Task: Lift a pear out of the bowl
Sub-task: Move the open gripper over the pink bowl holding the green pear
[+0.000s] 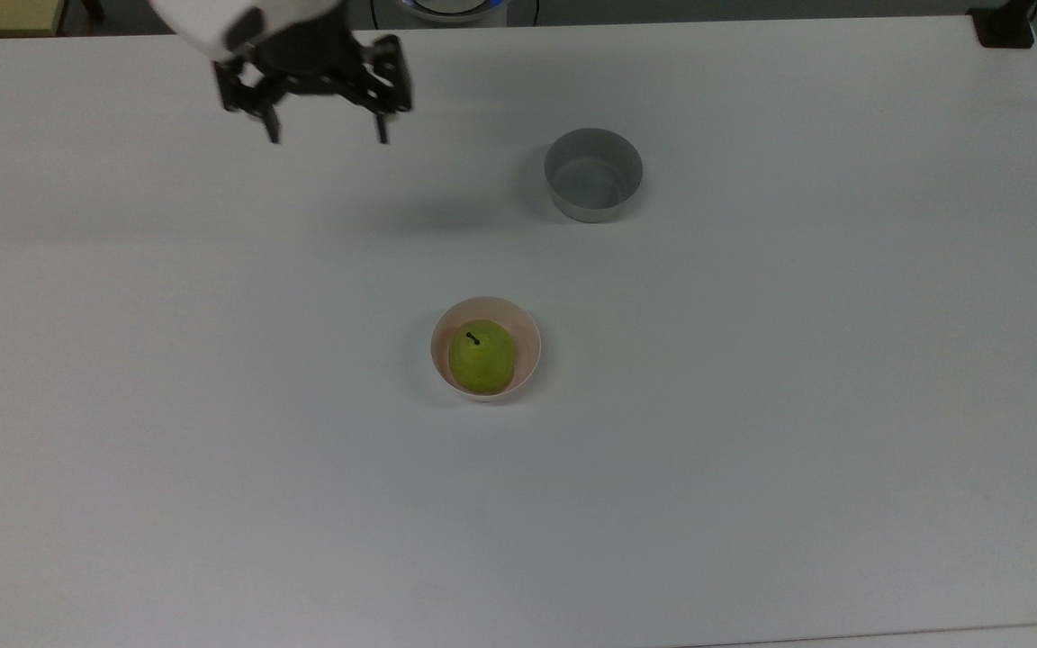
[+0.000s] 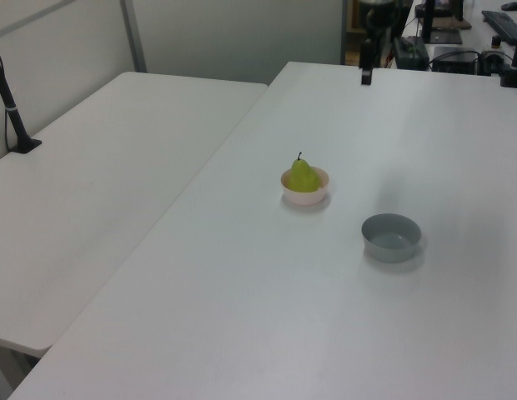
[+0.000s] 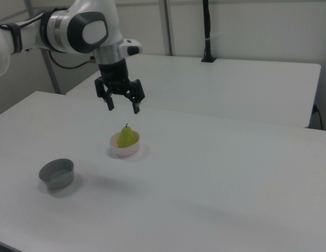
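Note:
A yellow-green pear [image 1: 482, 356] [image 2: 303, 176] [image 3: 127, 137] with a short dark stem stands upright in a small pale pink bowl [image 1: 527, 338] [image 2: 313, 197] [image 3: 124, 151] near the middle of the white table. My black gripper [image 1: 328, 137] [image 3: 122, 106] hangs open and empty above the table. In the top view it is up and to the left of the pink bowl, well apart from it. In the right view its fingers [image 3: 136, 108] point down, above and slightly left of the pear. In the left view the gripper [image 2: 367, 73] sits at the table's far end.
A grey, straighter-walled bowl [image 1: 592, 174] [image 2: 391, 237] [image 3: 57, 174] stands empty on the table [image 1: 752, 405], apart from the pink bowl. A second white table [image 2: 100, 183] adjoins at the left view's left. A black post [image 3: 206, 31] stands on the far table.

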You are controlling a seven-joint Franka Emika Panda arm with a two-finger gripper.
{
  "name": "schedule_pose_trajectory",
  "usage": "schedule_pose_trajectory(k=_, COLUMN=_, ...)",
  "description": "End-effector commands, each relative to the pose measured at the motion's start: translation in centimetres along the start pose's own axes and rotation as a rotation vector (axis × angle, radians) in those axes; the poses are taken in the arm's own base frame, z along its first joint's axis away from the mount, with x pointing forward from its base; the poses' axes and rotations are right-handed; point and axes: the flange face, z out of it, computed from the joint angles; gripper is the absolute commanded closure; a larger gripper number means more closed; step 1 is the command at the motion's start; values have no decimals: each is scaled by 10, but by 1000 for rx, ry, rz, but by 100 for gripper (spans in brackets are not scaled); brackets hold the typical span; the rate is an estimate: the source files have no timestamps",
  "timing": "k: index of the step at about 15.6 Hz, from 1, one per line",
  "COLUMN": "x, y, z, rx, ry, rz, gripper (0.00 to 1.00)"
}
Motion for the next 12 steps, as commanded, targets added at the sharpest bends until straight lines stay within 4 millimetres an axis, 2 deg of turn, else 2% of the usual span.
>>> schedule_pose_trajectory(k=1, x=29, y=-61, z=11, rx=-20, ry=50, rz=-63, gripper=0)
schedule_pose_trajectory(k=4, x=47, y=-97, z=19, rx=-23, ry=118, rz=-26, gripper=0)
schedule_pose_trajectory(k=8, x=55, y=-107, z=29, rx=-25, ry=141, rz=-39, gripper=0)
schedule_pose_trajectory(k=12, x=72, y=-110, z=76, rx=-51, ry=81, rz=-63, gripper=0)
